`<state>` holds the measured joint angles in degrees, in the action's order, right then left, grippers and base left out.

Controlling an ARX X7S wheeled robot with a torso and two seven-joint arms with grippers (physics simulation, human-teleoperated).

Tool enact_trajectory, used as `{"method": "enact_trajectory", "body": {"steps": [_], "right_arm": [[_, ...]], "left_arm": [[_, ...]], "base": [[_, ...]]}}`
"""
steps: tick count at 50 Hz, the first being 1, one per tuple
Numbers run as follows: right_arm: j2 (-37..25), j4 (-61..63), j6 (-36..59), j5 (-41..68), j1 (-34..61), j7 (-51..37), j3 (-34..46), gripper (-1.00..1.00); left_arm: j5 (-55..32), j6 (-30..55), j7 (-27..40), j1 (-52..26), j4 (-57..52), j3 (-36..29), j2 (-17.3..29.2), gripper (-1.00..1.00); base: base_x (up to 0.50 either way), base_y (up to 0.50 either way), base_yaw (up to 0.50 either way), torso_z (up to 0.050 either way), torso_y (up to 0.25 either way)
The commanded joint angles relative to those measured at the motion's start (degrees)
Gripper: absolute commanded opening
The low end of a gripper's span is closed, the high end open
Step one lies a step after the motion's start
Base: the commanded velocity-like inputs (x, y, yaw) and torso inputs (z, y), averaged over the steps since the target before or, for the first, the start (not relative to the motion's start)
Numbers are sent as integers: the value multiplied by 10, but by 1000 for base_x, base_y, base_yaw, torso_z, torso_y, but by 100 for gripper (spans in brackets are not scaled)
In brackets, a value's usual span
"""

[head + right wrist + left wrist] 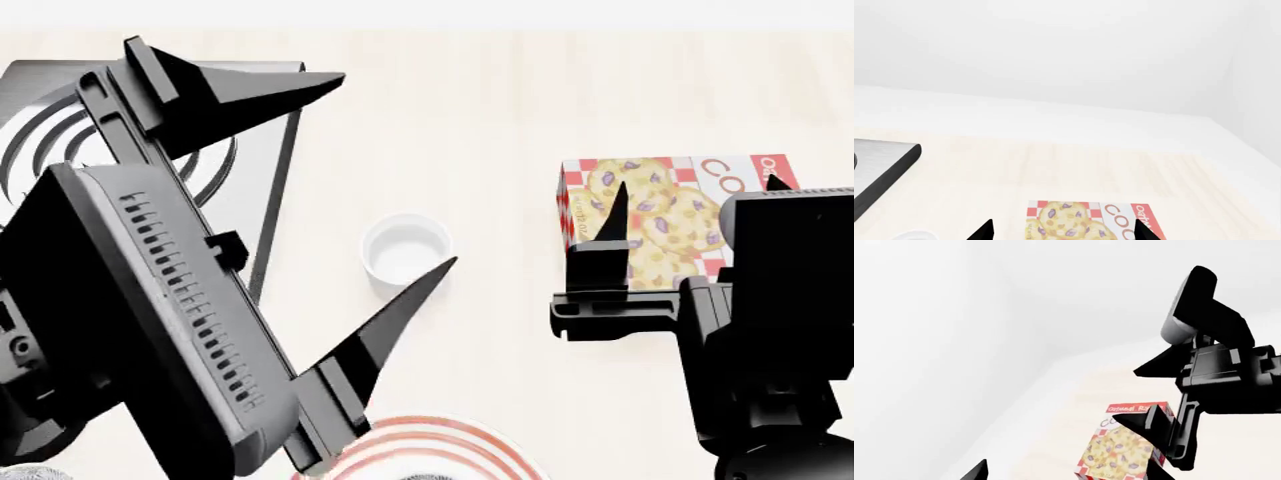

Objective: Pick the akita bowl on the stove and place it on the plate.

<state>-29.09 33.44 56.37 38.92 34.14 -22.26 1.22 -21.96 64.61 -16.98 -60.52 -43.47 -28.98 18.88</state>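
My left gripper (387, 170) hangs raised over the pale wooden table (467, 100), its black fingers spread wide and holding nothing. One finger overlaps the flat dark-grey stove slab with concentric burner rings (267, 170) at the far left; the other points toward the small plain white cup (407, 248). The akita bowl cannot be seen on the stove; my left arm covers most of that slab. My right gripper (687, 215) is also parted and empty, above the red-and-white checked cookie box (667, 215). The large white plate with thin red rings (441, 450) lies at the near edge, partly cut off.
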Motion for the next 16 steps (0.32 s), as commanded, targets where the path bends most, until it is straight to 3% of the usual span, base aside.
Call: {"method": "enact_trajectory", "body": {"steps": [1,16], "right_arm": [[-1,-2,-1,0,1,-1,3,100],[-3,0,0,4,2,-3,3,100]], "left_arm": [[-20,5,20,27,7,74,-16,100],[-35,-9,36,73,15,143,-19,100]], "base": [[0,0,0,0,0],[0,0,0,0,0]]}}
